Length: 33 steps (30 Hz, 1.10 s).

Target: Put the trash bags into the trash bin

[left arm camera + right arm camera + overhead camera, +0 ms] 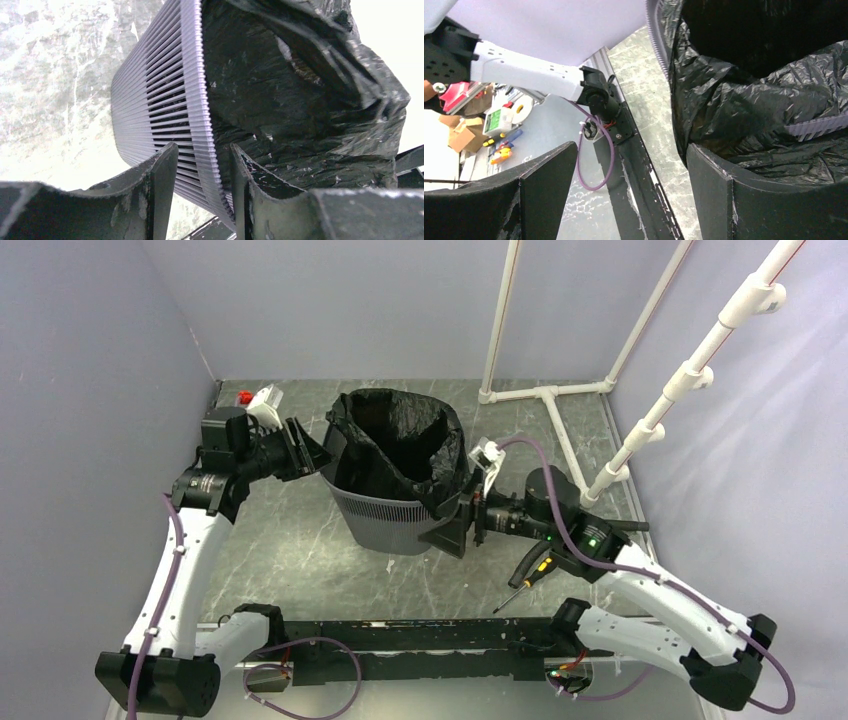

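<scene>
The dark grey mesh trash bin (385, 520) stands mid-table. A glossy black trash bag (400, 440) lines it, with its film bunched over the rim. My left gripper (318, 455) is at the bin's left rim. In the left wrist view its jaws (202, 146) straddle the ribbed bin (145, 100) rim and the bag (280, 100), one finger outside and one inside, with narrow gaps showing. My right gripper (448, 528) is beside the bin's right wall. It stands open (631, 146) with only floor between the fingers, and the bag (749, 100) lies just past its right finger.
A yellow-and-black screwdriver (530, 575) lies on the table under the right arm. A white pipe frame (545, 392) stands at the back right. A small red item (244, 397) sits at the back left corner. Grey walls close in three sides.
</scene>
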Available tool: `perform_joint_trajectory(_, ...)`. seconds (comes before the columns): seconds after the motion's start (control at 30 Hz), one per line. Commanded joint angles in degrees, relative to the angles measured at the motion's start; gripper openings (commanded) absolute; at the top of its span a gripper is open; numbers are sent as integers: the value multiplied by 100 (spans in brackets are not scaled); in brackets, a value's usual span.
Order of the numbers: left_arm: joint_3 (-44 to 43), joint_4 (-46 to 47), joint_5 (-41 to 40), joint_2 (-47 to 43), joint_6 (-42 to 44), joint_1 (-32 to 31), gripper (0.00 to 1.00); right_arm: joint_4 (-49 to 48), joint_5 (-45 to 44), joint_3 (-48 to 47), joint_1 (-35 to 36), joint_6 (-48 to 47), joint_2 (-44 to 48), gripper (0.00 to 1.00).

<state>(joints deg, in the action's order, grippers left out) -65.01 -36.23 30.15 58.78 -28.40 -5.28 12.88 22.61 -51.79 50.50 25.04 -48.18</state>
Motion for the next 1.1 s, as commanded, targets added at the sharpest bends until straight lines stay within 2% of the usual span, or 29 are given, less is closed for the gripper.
perform_joint_trajectory(0.0, -298, -50, 292, 176, 585, 1, 45, 79, 93, -279, 21, -341, 352, 84)
perform_joint_trajectory(0.17, -425, -310, 117, 247, 977, 1, 41, 326, -1987, -380, 21, -351, 957, 85)
perform_joint_trajectory(0.3, -462, -225, 127, 260, 1152, 1, 34, 635, -4079, -476, 13, 166, 1060, 87)
perform_joint_trajectory(0.4, -576, -231, 196, 385, 1319, 1, 30, 899, -4564, -602, 5, 537, 807, 89)
perform_joint_trajectory(0.5, -720, -292, 256, 555, 1555, 1, 27, 1171, -4890, -637, -70, 1236, 516, 86)
perform_joint_trajectory(0.6, -879, -372, 237, 730, 1712, 1, 26, 1068, -4555, -417, -368, 1694, 500, 81)
perform_joint_trajectory(0.77, -1028, -340, 247, 952, 1762, 1, 23, -294, -2915, 563, -919, 2261, 979, 73)
perform_joint_trajectory(0.9, -1134, -279, 235, 1052, 1772, 1, 21, -869, -2028, 1060, -996, 2524, 1130, 70)
perform_joint_trajectory(1.07, -1222, -64, 336, 1065, 1870, 1, 17, -1524, -1448, 1534, -1005, 2901, 1196, 65)
